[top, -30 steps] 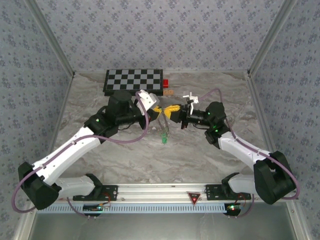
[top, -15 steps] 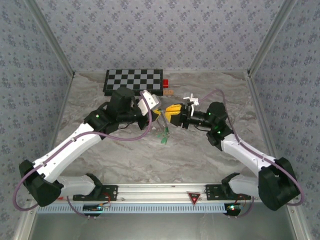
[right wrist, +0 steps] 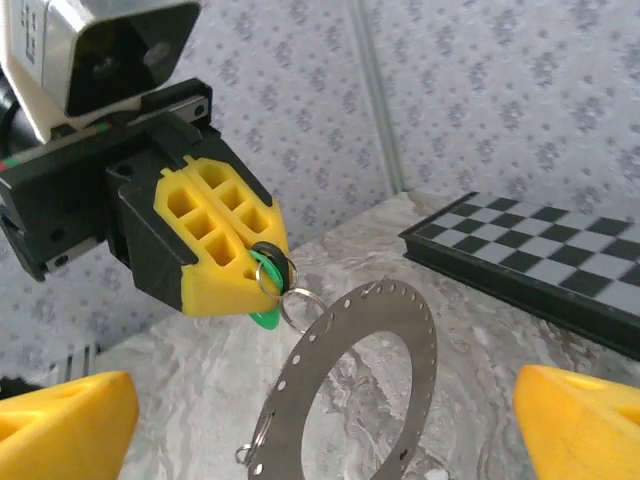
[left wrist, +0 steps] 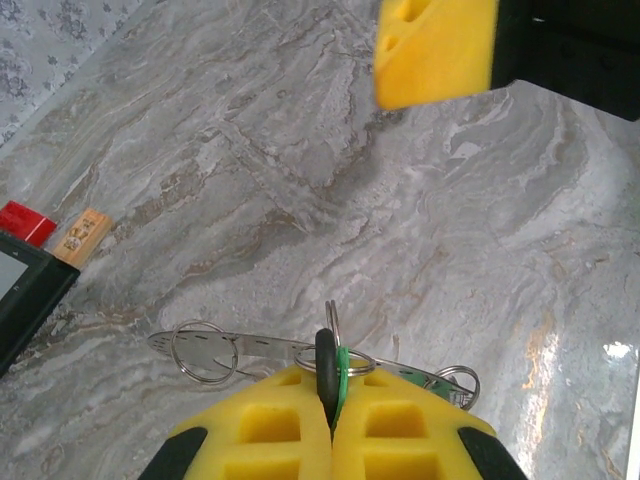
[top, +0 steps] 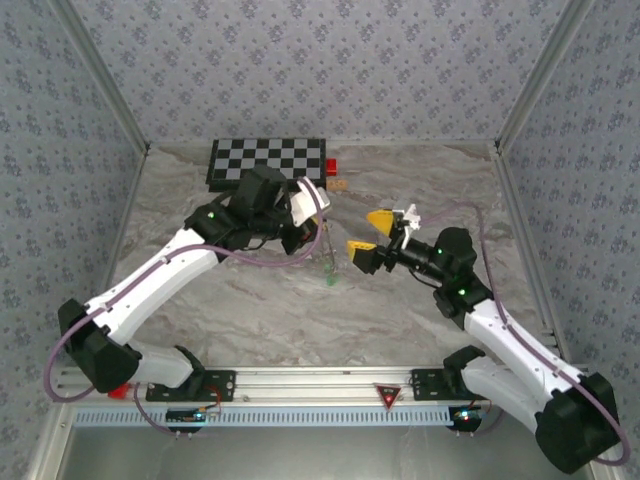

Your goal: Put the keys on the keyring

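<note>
My left gripper [left wrist: 330, 388] is shut on a green key [left wrist: 343, 362], with a dark piece pinched beside it. A small split ring links that key to the keyring [right wrist: 291, 371], a flat grey perforated ring that hangs from it above the table. In the top view the keyring [top: 325, 257] dangles below the left gripper [top: 316, 235], and another green key [top: 331, 281] sits at its lower end. My right gripper [top: 368, 232] stands open just right of the ring, with nothing between its fingers. In the right wrist view its yellow fingertips [right wrist: 65, 420] flank the ring without touching it.
A folded chessboard [top: 267, 160] lies at the back of the marble table [top: 420, 170]. A small red block [top: 331, 166] and a tan piece [top: 340, 184] sit by its right end. Patterned walls close the sides and back.
My right gripper has opened and drawn back to the right, away from the ring. The left gripper stayed shut and turned, so the keyring now hangs from it alone.
</note>
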Tool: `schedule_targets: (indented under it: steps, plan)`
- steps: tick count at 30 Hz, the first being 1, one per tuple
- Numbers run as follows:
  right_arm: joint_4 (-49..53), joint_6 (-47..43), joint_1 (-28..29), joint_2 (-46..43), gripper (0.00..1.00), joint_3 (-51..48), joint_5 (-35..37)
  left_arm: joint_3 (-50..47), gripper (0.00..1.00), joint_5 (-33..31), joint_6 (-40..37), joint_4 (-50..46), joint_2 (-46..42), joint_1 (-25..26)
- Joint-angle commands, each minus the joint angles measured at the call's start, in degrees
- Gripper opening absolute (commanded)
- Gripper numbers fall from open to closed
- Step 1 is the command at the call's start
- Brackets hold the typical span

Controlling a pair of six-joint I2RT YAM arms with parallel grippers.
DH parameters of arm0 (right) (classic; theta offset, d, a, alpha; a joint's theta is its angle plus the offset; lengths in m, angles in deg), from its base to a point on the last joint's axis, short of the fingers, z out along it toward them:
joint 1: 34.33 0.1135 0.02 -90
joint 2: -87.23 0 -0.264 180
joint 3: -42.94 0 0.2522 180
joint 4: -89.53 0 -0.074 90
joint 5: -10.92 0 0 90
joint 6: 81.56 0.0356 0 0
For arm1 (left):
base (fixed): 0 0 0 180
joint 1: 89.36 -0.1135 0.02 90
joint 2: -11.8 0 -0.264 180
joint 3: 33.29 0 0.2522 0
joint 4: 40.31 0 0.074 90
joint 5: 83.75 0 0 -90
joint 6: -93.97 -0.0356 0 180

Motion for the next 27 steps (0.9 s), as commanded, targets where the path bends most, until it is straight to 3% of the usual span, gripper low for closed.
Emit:
schedule_targets:
  steps: [1, 18, 27]
  plan:
    - [5.3, -0.4, -0.8, -3.9, 1.0, -1.7, 8.4, 4.6, 0.0, 0.0, -0.9, 0.0, 3.1, -0.2]
    - [11.2, 2.8, -6.1, -26.3, 1.0, -13.5, 25.3, 32.6, 0.0, -2.2, 5.1, 0.5, 30.5, 2.2]
    - [12.0, 4.4, -8.7, -28.3, 1.0, -13.8, 25.1, 51.0, 0.0, -1.1, 7.9, -0.7, 43.7, 2.5]
